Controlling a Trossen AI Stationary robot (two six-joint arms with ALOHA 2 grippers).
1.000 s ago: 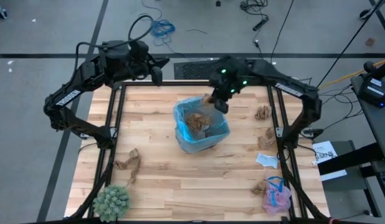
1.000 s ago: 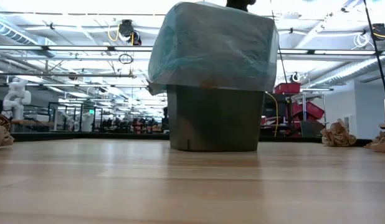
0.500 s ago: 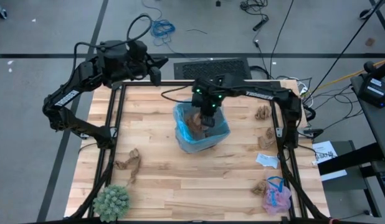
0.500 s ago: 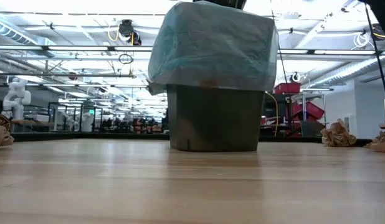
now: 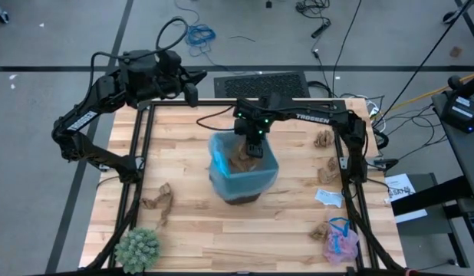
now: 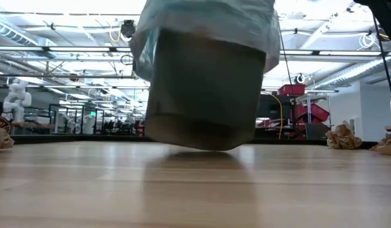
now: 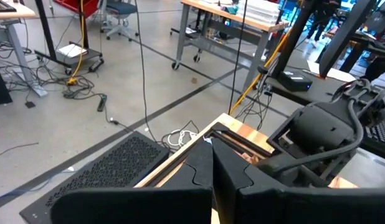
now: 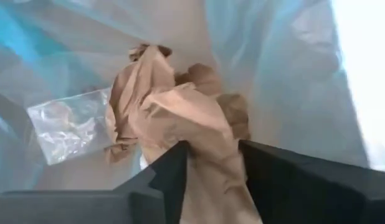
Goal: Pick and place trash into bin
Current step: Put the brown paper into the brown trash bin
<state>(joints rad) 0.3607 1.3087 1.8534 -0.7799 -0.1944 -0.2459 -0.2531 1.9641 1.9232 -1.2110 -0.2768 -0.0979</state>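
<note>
While over bin (image 5: 244,167), brown wad (image 8: 199,124) betw. right jaws

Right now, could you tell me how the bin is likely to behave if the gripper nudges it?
The bin is probably light: in the low view it stands tilted, one base edge off the table. It may tip or slide easily. Its thin blue liner looks floppy and could snag the right gripper inside it.

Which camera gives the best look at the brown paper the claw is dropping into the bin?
The right wrist view: the brown paper wad fills the picture, sitting between the right claw's parted fingers, inside the bin's blue bag. The high view shows only a brown patch in the bin. The low view shows only the bin's outside; the left wrist view shows none of it.
</note>
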